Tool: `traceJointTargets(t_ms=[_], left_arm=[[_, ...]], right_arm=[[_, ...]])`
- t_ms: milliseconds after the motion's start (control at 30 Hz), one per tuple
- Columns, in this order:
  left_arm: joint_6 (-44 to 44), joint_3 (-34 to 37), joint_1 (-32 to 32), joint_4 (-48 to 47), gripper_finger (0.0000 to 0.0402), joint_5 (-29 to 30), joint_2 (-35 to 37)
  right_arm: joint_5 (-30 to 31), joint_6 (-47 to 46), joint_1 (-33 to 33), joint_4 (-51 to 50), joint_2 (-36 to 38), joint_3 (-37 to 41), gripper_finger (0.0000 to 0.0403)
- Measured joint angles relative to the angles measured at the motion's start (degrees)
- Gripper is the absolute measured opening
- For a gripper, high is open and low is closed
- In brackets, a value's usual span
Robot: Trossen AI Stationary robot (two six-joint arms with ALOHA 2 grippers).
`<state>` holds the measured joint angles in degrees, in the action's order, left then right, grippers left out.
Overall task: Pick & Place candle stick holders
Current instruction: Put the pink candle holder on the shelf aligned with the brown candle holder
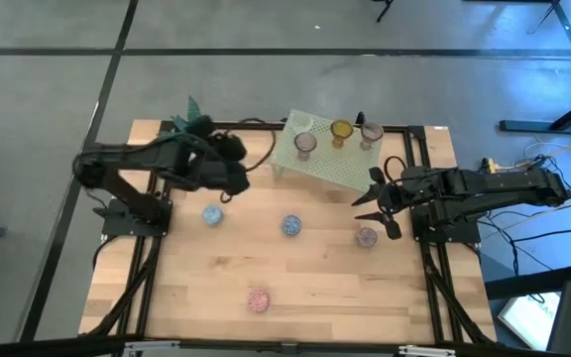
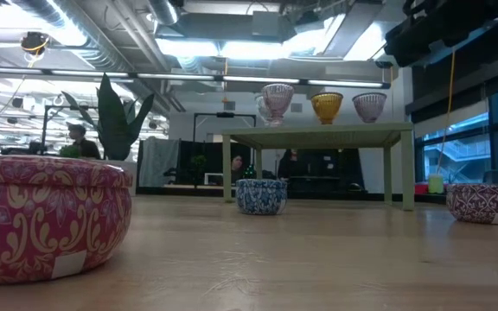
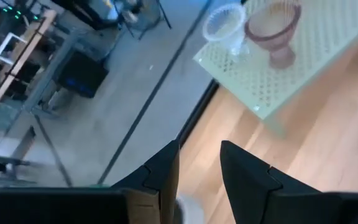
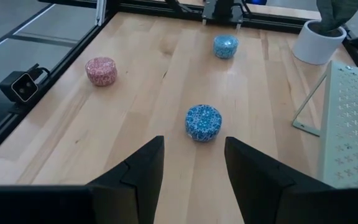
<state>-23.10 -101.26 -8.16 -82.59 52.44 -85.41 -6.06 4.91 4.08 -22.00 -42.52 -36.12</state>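
Nearest the low camera sits the pink cup [image 2: 46,216], upright on the wooden table [image 1: 315,288] like the dark blue cup [image 1: 291,227], light blue cup [image 1: 212,214] and purple cup [image 1: 366,237]. Four stemmed glass holders stand upright, mouths up, on the green rack [image 1: 330,169]; one looks clear. Right gripper [image 1: 377,206] hangs beside the purple cup, fingers apart and empty. Left gripper [image 3: 199,171] hovers near the rack, fingers slightly parted, holding nothing.
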Motion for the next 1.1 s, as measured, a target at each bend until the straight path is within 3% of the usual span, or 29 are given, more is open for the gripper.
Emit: traceJointTargets(t_ms=[133, 200, 300, 400, 500, 700, 1100], left_arm=[[7.2, 19.0, -0.3, 27.6, 0.0113, 0.4, 5.6], [12.1, 26.1, 1.3, 41.5, 0.0113, -4.1, 6.0], [17.9, 34.0, 4.0, 59.0, 0.0113, -11.7, 4.3], [18.1, 38.7, 6.2, 73.1, 0.0113, -13.4, 1.7], [16.1, 41.1, 8.7, 79.9, 0.0113, -12.0, -0.5], [14.0, 41.6, 11.5, 83.3, 0.0113, -14.8, -6.4], [17.9, 41.6, 14.7, 97.2, 0.0113, -16.5, -14.0]], right_arm=[[0.0, 0.0, 0.0, 1.6, 0.0, 0.0, 0.0173], [0.0, 0.0, 0.0, 2.0, 0.0, 0.0, 0.0173], [0.0, 0.0, 0.0, 2.0, 0.0, 0.0, 0.0173], [0.0, 0.0, 0.0, 2.0, 0.0, 0.0, 0.0173], [0.0, 0.0, 0.0, 1.9, 0.0, 0.0, 0.0173], [0.0, 0.0, 0.0, 1.4, 0.0, 0.0, 0.0173], [0.0, -0.3, 0.0, 0.9, 0.0, 0.0, 0.0173]])
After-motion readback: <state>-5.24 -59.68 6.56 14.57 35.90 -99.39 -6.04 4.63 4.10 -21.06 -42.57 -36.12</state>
